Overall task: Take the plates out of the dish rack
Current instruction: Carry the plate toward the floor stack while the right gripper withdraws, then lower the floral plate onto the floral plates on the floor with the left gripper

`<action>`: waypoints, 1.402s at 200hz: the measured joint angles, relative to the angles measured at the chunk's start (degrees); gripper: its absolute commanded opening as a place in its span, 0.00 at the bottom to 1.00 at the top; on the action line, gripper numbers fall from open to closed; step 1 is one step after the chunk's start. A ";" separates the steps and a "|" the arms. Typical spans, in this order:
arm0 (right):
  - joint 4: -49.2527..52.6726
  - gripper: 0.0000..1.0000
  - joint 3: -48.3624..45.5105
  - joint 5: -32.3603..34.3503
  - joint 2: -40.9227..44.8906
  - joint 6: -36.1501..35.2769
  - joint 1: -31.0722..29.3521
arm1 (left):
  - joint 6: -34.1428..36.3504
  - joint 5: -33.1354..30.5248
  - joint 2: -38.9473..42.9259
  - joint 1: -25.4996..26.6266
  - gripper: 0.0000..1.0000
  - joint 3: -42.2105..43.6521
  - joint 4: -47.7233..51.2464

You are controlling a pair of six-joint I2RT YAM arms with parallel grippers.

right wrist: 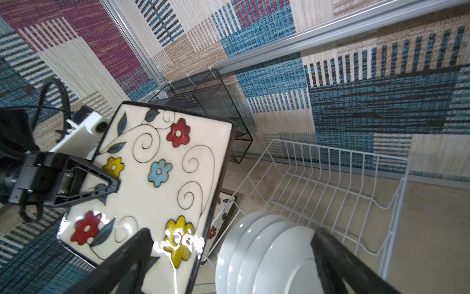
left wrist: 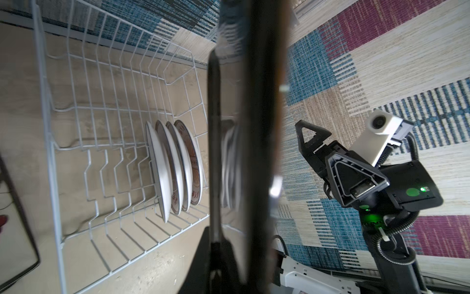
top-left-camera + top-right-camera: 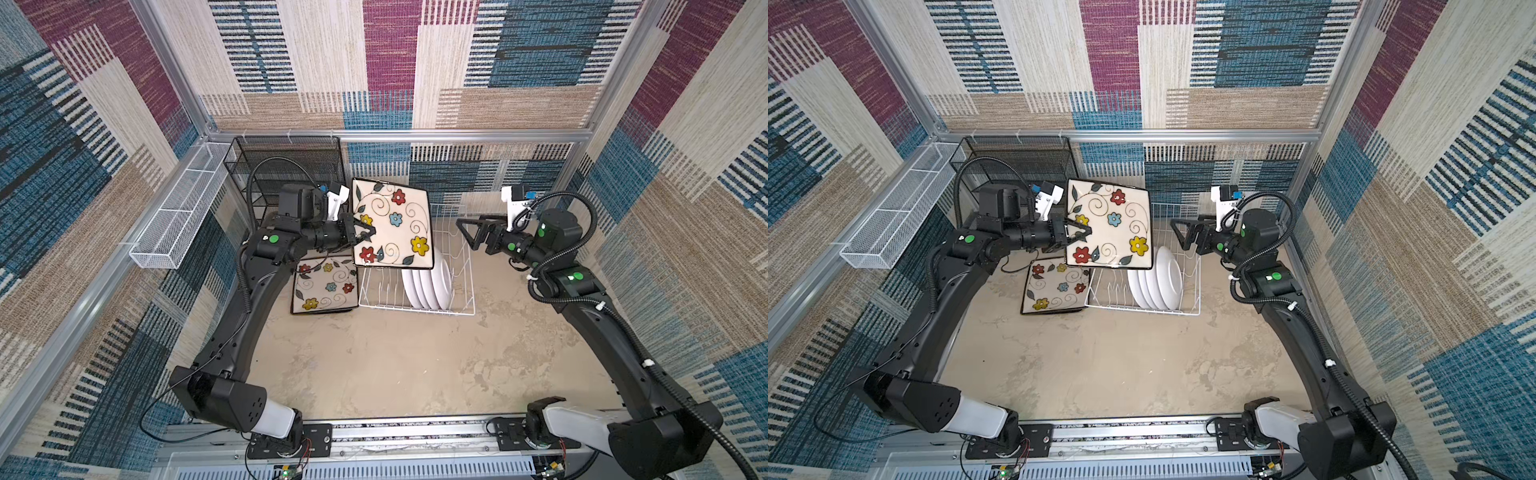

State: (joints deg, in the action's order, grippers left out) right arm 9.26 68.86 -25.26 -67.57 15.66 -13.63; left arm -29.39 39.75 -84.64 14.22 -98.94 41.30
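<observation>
While the left hand (image 3: 365,232) clamps a square plate (image 3: 395,224) over the rack (image 3: 382,307), the right hand (image 3: 467,232) holds its jaws apart.

Obscured: held square plate (image 2: 262,127), edge-on and blurred in the left wrist view, masks part of the dish rack (image 2: 101,109); round plates (image 3: 432,286) partly hidden behind it in both top views.

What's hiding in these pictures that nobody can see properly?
- Round plates: patterned faces turned away in both top views; the held square plate covers their tops.
- Left gripper: back finger hidden behind the held square plate.
- Flat square plate: the left arm covers a corner.
- Left wrist view: the held square plate's edge is blurred.
</observation>
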 measured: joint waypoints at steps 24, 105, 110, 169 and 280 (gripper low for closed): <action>0.02 1.00 -2.86 3.21 2.14 -6.54 -2.78 | 5.42 -3.65 0.83 -1.97 0.00 -3.69 7.96; -0.15 1.00 -5.75 7.69 1.86 -20.87 -11.72 | 14.16 -15.06 3.65 -10.32 0.00 -5.62 24.57; -0.15 1.00 -5.75 7.69 1.68 -21.20 -11.91 | 14.53 -15.69 3.76 -10.84 0.00 -5.77 25.16; 0.04 1.00 -5.44 7.85 -0.46 -23.06 -13.42 | 19.28 -22.01 3.65 -14.12 0.00 -4.87 28.68; -0.15 1.00 -6.03 5.84 -2.27 -21.38 -15.32 | 23.58 -20.20 0.37 -20.17 0.00 6.82 22.34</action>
State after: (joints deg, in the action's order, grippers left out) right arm 9.10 62.83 -19.42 -69.84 -5.72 -28.95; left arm -5.80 19.55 -84.27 -5.96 -92.12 63.64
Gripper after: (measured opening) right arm 0.998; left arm 0.136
